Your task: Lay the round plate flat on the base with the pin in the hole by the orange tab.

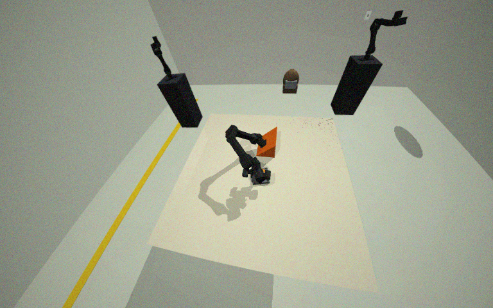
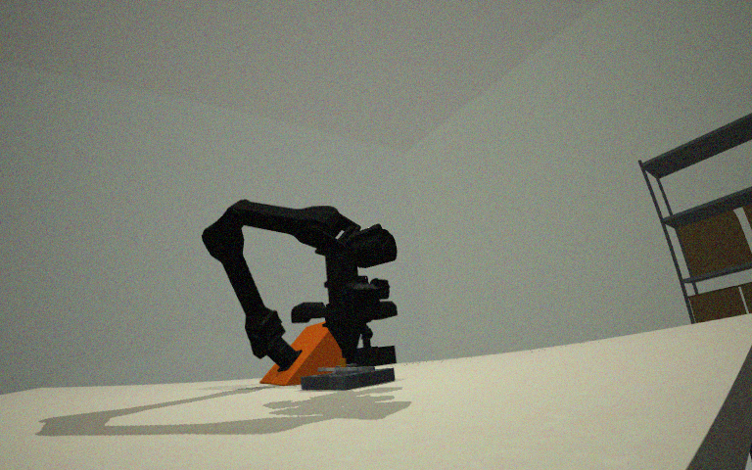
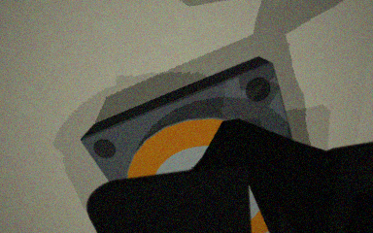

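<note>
item: black tool (image 3: 228,180), fingers pressed together, holding nothing, low over round orange-ringed plate (image 3: 165,146) on dark grey square base (image 3: 194,104). tab, pin hidden. advice: nudge slowly, light downforce, then lift off.

A round plate (image 3: 165,146) with an orange band around a pale grey centre lies on a square dark grey base (image 3: 194,104) with round corner holes, its near part hidden behind black fingers.

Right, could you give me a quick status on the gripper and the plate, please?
Gripper shut, empty, low over the plate. Plate on base; tab, hole and pin hidden behind fingers. Nothing else in the way.
</note>
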`<state>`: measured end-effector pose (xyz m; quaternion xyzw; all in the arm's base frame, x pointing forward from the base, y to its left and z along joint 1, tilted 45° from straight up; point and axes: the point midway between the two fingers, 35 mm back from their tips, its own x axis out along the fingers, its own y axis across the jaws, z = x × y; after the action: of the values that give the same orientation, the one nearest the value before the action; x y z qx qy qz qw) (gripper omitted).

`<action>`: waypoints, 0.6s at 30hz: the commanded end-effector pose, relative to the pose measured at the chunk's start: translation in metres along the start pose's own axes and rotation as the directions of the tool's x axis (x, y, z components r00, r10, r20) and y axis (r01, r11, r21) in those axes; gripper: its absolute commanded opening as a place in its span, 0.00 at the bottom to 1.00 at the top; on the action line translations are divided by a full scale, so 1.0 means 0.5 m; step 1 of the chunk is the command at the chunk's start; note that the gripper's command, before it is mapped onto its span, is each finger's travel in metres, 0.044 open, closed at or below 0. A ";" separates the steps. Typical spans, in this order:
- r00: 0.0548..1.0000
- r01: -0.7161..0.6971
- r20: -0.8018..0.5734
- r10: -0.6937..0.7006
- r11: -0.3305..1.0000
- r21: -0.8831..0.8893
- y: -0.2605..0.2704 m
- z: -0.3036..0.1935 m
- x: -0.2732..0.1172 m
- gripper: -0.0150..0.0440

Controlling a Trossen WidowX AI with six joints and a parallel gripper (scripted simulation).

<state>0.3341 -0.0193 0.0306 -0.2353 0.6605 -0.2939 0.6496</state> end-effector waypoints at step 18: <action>1.000 0.006 -0.007 -0.006 1.000 -0.003 -0.047 -0.035 0.000 0.25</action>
<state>0.3199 -0.0314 0.0450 -0.2353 0.6606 -0.2950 0.6490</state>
